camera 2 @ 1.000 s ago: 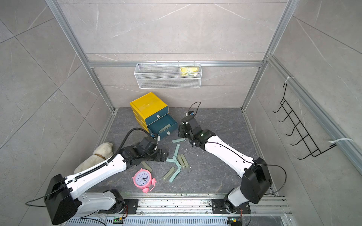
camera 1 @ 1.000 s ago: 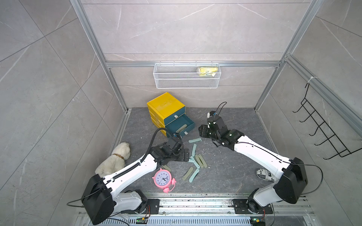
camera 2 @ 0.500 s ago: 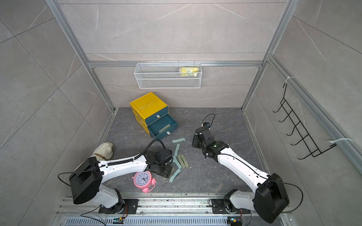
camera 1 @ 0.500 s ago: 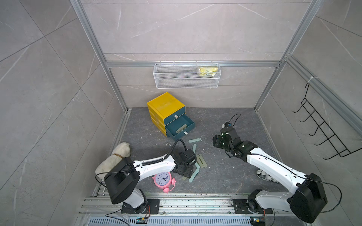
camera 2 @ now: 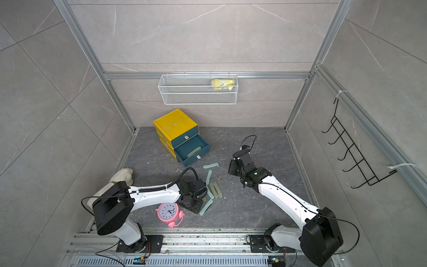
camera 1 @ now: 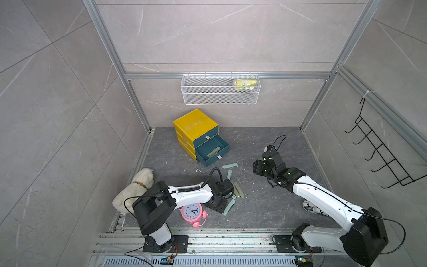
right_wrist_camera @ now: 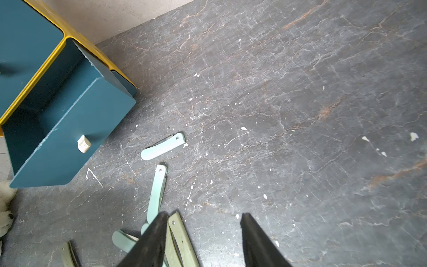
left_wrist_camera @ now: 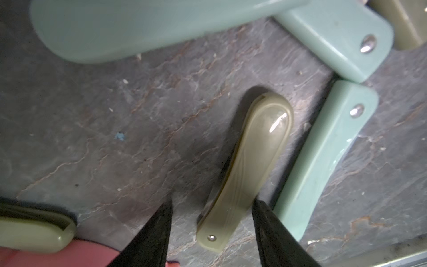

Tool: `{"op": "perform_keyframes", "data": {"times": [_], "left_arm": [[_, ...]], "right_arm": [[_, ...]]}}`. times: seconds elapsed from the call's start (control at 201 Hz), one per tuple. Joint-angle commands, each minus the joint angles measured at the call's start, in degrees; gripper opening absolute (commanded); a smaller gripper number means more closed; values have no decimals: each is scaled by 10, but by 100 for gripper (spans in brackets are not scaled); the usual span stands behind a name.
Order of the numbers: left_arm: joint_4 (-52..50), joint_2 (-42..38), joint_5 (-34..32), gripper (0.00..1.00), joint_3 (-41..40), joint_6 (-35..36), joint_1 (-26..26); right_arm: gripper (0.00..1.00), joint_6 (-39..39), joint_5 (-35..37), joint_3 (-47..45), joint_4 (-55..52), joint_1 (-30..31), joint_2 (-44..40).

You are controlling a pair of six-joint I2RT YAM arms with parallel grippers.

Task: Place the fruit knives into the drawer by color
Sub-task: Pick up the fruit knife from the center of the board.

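Note:
Several folded fruit knives lie on the dark floor in front of the yellow cabinet (camera 1: 195,122). Some are teal (camera 1: 230,165) (right_wrist_camera: 163,146), some olive (camera 1: 239,189) (right_wrist_camera: 182,240). The middle teal drawer (camera 1: 216,159) stands pulled out with one olive knife (camera 1: 213,152) inside. My left gripper (left_wrist_camera: 212,204) is down at the pile, its jaws astride an olive knife (left_wrist_camera: 249,161). One finger (left_wrist_camera: 261,212) touches the knife, while the other finger stands apart from it. A teal knife (left_wrist_camera: 328,157) lies right beside it. My right gripper (right_wrist_camera: 204,217) hovers open and empty to the right of the pile.
A pink alarm clock (camera 1: 193,211) stands just in front of the left arm, with another olive knife (left_wrist_camera: 34,233) at its edge. A plush toy (camera 1: 136,187) lies at the left wall. A wire basket (camera 1: 220,89) hangs on the back wall and a hook rack (camera 1: 381,157) on the right wall.
The left arm swung from beside the drawer down onto the knife pile, and its jaws narrowed around the olive knife. The right arm pulled back to the right, away from the drawer.

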Motion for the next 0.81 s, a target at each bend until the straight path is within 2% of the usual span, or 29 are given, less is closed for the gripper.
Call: {"op": "perform_keyframes", "data": {"times": [0.0,0.309,0.722,0.801], "left_arm": [[-14,16,27,60,21,17,-3],[-18,54,51,59,35,22,-2],[-1,48,62,43,36,26,-1],[-1,46,58,34,35,25,-1]], "right_arm": [[54,10,2,-10,-7,-4,-12],[54,11,-2,-16,-2,-8,-14],[54,11,-3,-24,1,-14,-18],[54,12,-4,-24,1,-15,-18]]}}
